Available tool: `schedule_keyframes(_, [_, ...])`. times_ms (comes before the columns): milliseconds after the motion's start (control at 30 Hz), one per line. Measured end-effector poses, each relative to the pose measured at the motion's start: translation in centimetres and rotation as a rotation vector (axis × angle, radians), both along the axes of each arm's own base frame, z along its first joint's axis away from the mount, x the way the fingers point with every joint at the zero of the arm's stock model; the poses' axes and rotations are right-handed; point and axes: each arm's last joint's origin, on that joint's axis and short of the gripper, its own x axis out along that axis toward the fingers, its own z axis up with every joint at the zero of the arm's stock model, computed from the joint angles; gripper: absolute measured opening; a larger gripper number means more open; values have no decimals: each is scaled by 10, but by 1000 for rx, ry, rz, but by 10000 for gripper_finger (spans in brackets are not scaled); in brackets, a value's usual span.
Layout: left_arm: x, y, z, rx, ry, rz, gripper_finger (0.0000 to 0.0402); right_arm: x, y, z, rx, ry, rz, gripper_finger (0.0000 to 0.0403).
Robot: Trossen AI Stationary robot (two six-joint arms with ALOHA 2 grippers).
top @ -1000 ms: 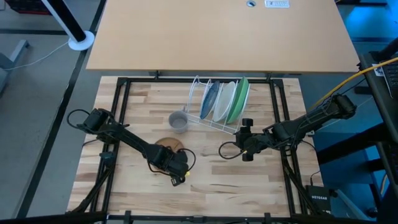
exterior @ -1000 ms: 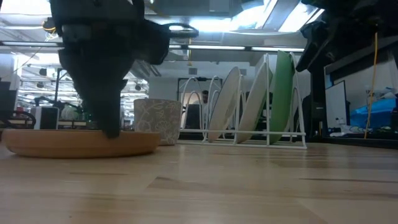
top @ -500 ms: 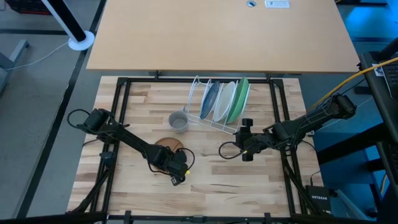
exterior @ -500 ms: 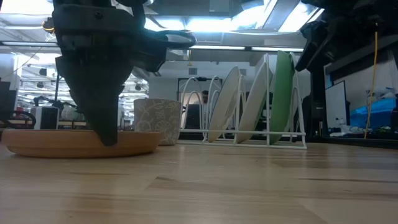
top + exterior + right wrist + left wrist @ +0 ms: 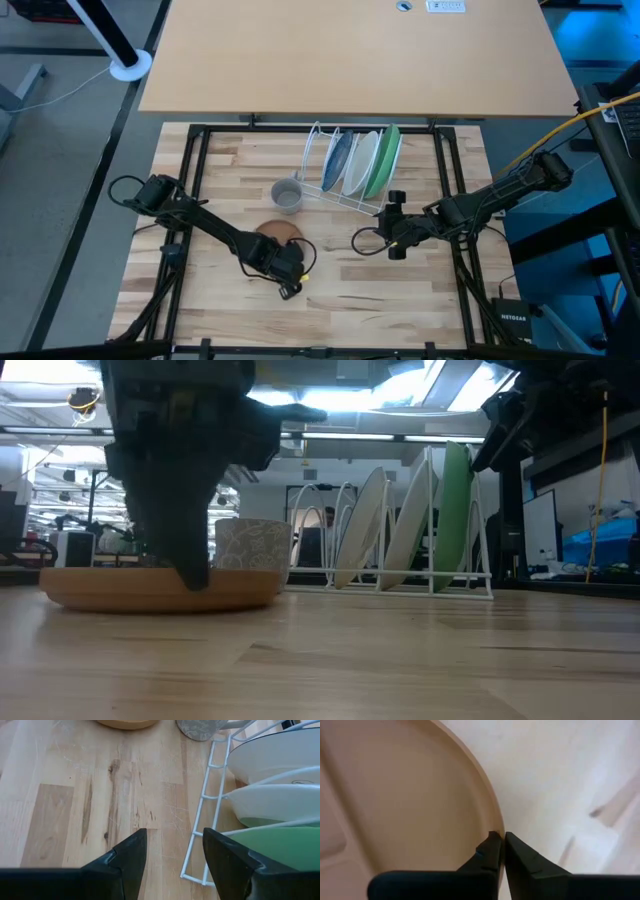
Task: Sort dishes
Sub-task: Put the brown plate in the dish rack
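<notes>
The brown-orange plate (image 5: 277, 230) lies flat on the wooden table, left of centre, its underside on the wood (image 5: 160, 589). My left gripper (image 5: 281, 252) stands over the plate's near edge, shut on its rim. The dark blue (image 5: 338, 160), white (image 5: 362, 162) and green (image 5: 388, 158) plates stand on edge in the white wire rack (image 5: 318, 148) at the far middle. My right gripper (image 5: 397, 226) hangs open near the rack's near right end, holding nothing (image 5: 175, 855). My left gripper pinches the brown-orange plate's rim (image 5: 500, 829) between its two fingers, one finger inside the rim and one outside. The fingers (image 5: 192, 565) come from above, pointing down, at the plate's near edge. The plate still rests level on the table.
A small grey patterned cup (image 5: 287, 195) stands between the brown-orange plate and the rack's left end. A black frame (image 5: 196, 180) runs around the table's working area. Bare wood (image 5: 340, 290) lies along the near side.
My left gripper has shut on the brown-orange plate's rim. Gripper and plate have shifted a little toward the table's right edge, the plate sliding flat on the wood. My right arm has kept still.
</notes>
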Motion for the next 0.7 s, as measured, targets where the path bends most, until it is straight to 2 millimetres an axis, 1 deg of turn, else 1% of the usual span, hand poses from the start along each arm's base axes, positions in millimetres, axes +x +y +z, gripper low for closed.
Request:
schedule_keyframes(100, [3, -2, 3, -28, -17, -7, 4, 0, 0, 0, 0, 0, 0, 198])
schedule_keyframes(267, [13, -7, 19, -73, -66, -19, 3, 0, 0, 0, 0, 1, 0, 198])
schedule_keyframes(433, [25, -13, 41, -99, -142, -44, 2, 0, 0, 0, -2, 2, 1, 198])
schedule_keyframes(700, [43, -20, 84, -137, -274, -72, 1, -1, 0, -1, -16, 18, 11, 198])
